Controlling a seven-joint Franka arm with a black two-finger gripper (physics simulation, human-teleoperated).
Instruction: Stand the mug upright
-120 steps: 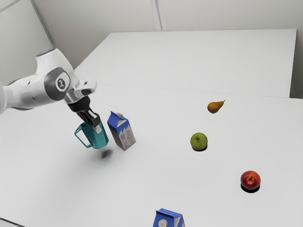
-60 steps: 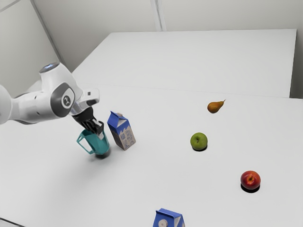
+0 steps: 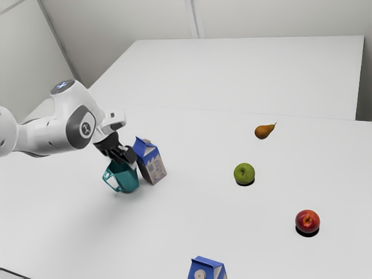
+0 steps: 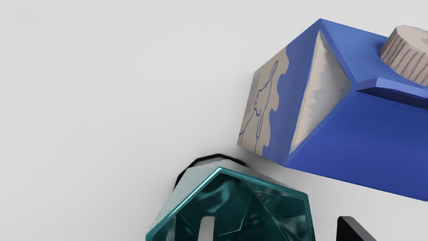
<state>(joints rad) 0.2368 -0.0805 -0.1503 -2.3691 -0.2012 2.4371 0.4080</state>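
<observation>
The teal mug (image 3: 126, 179) stands on the table with its opening up and its handle towards the exterior view's left. At its rim is my gripper (image 3: 129, 159), open. In the wrist view, my gripper (image 4: 277, 229) has its fingers wide apart: one finger (image 4: 206, 231) reaches into the opening of the mug (image 4: 230, 204), and the other stands outside the wall with a gap to it. The mug's lower part and handle are hidden in the wrist view.
A blue and beige milk carton (image 3: 152, 165) stands close beside the mug. Farther off are a green apple (image 3: 244, 173), a pear (image 3: 264, 131) and a red fruit (image 3: 307, 221). Another blue carton (image 3: 207, 269) is at the exterior view's bottom edge, on the white table (image 3: 192, 221).
The mug has come down to the table, shifting slightly towards the exterior view's right, and its tilt has changed. My hand has moved down and right with it, and the fingers have spread.
</observation>
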